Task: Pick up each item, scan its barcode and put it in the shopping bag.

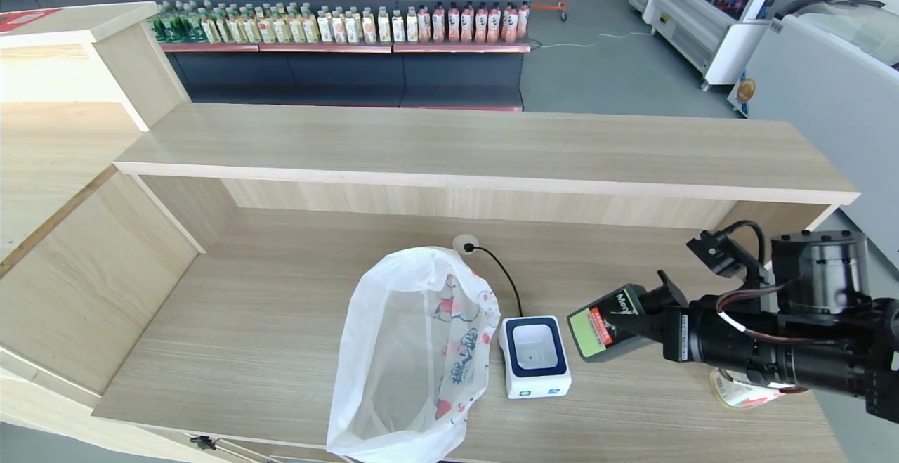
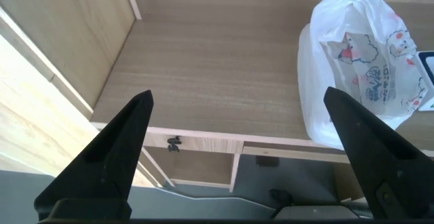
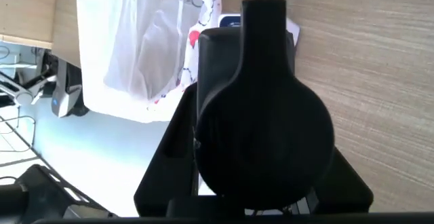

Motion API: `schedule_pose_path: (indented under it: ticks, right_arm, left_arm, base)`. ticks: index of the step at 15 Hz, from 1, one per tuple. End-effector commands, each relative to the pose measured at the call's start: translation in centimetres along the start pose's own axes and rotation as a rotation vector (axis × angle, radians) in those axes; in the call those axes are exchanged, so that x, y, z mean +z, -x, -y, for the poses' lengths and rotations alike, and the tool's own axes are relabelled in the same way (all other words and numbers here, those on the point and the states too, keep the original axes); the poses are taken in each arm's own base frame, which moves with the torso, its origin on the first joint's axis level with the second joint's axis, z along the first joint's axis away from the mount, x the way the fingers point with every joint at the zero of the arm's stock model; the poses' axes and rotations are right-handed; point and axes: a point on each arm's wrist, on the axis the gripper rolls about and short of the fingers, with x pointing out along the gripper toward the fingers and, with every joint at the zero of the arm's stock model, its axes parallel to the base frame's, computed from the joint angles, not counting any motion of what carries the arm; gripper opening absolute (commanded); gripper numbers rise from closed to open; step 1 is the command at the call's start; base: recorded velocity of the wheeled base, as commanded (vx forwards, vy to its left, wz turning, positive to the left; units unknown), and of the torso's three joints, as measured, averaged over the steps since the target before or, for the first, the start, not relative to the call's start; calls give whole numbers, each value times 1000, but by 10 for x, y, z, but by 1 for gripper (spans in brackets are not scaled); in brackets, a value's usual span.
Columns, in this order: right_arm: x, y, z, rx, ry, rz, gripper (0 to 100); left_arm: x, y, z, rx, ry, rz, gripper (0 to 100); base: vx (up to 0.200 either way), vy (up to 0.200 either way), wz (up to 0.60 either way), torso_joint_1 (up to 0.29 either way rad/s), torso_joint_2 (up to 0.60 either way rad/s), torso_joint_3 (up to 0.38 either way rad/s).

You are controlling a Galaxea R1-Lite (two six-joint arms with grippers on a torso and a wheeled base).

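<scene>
Shopping bag (image 1: 407, 357) beside scanner (image 1: 535, 356), item (image 1: 597, 329) nearby

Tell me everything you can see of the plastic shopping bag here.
The white, translucent thin-plastic shopping bag with red and blue cartoon print stands slumped and crumpled at the near edge of the light wooden counter. Its mouth gapes open and nothing is visible inside. It sits close on the left of the white-and-blue barcode scanner; contact between them cannot be told.

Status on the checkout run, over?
Right end effector shut on green-labelled item, held beside scanner. Left end effector open, empty. Shopping bag open beside scanner; second item lying on counter nearby.
</scene>
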Motion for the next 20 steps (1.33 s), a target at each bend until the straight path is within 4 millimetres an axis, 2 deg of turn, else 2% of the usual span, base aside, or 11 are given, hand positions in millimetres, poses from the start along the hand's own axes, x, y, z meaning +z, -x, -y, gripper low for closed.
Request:
schedule_pose_path:
  ticks: [1,6,10,17,20]
  right_arm:
    - [-14,-27,13,-40,-22,-69,0]
    - [-28,-52,27,-92,-16,-105,0]
    - [-34,-61,20,-34,-10,-136,0]
    - [-40,-110,10,56,55,-90,0]
    - [-38,-122,11,61,60,-84,0]
  left_arm:
    - [0,0,0,1,-1,0,100]
    - [0,0,0,1,-1,0,100]
    - [0,0,0,1,-1,0,100]
    - [0,0,0,1,-1,0,100]
    - [0,0,0,1,-1,0,100]
  base:
    - [0,0,0,0,0,0]
    - [0,0,0,0,0,0]
    - [0,0,0,0,0,0]
    - [0,0,0,0,0,0]
    - [0,0,0,0,0,0]
